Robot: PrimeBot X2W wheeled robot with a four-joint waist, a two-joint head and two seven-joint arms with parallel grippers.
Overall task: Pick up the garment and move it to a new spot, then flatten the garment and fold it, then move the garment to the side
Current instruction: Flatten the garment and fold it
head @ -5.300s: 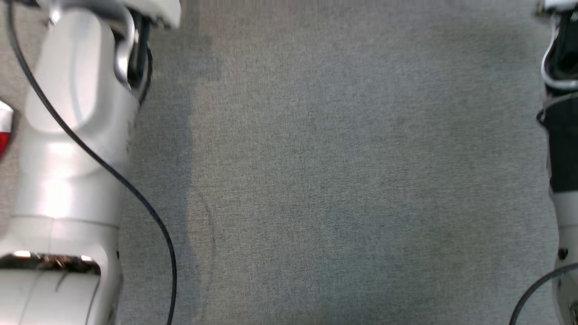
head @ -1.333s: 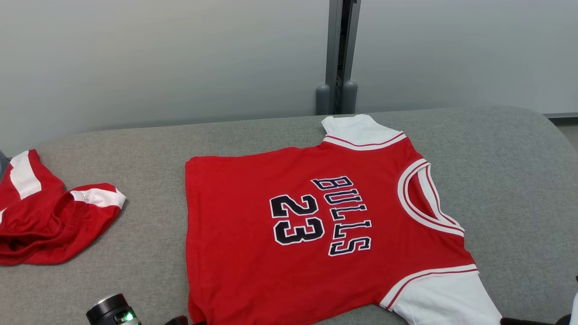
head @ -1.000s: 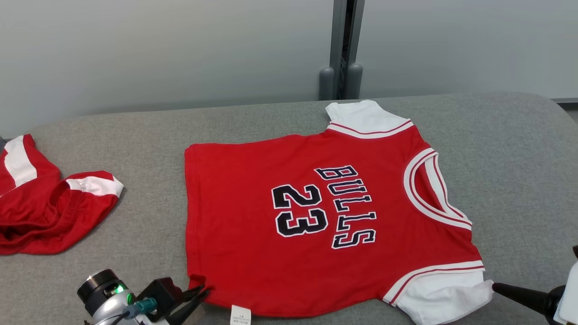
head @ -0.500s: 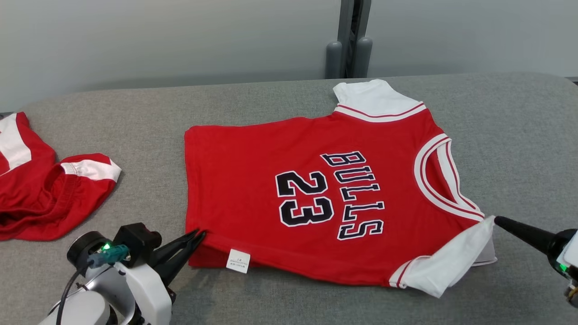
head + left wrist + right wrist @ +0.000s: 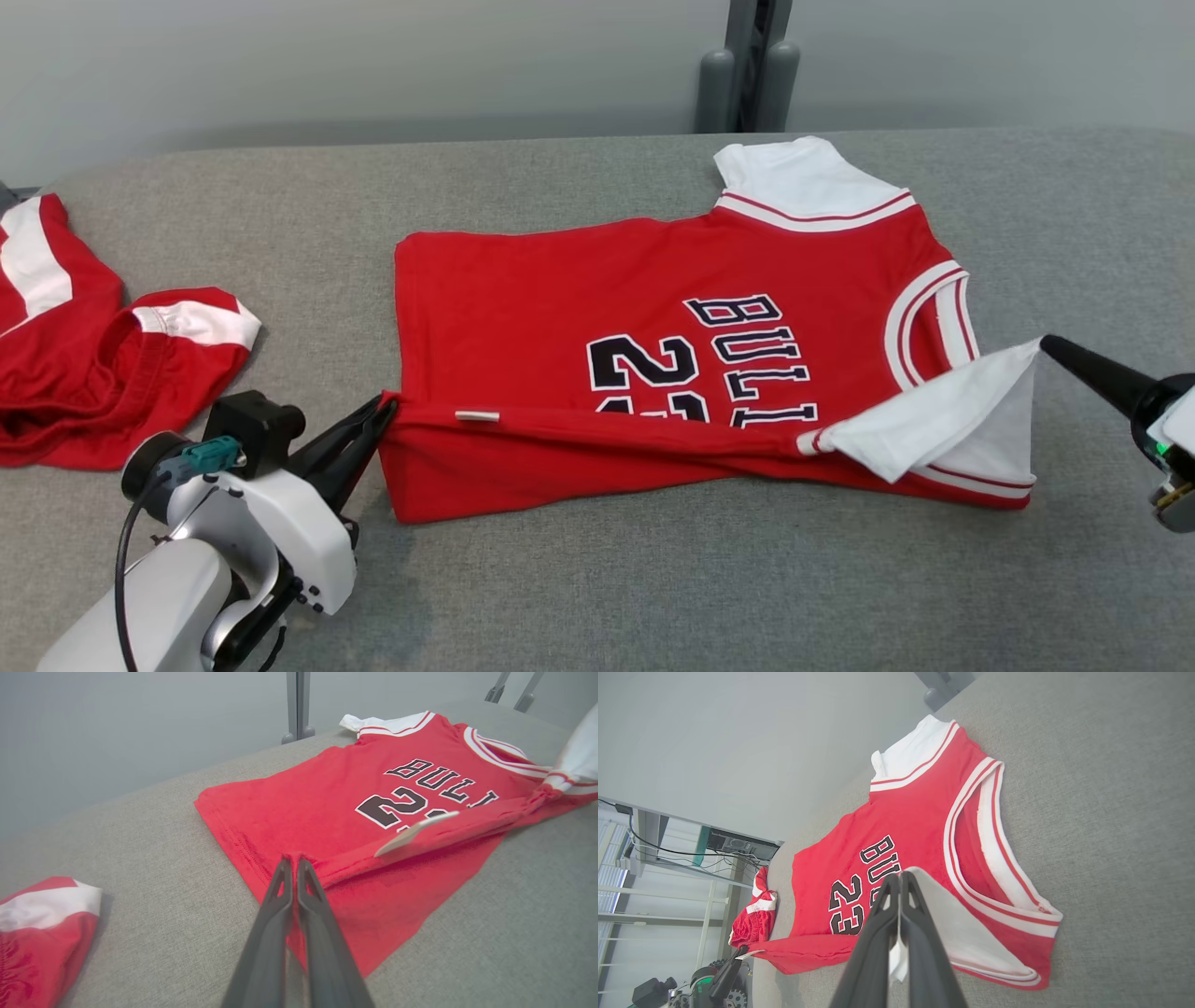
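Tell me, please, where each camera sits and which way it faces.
Head view: on the head, looking forward and down at the red jersey on the grey surface; left claw lower left, right claw at right edge.
Left wrist view: on the left wrist, looking along its shut claw at the jersey's hem.
Right wrist view: on the right wrist, looking along its shut claw at the white sleeve it pinches.
Shared: all three show the jersey.
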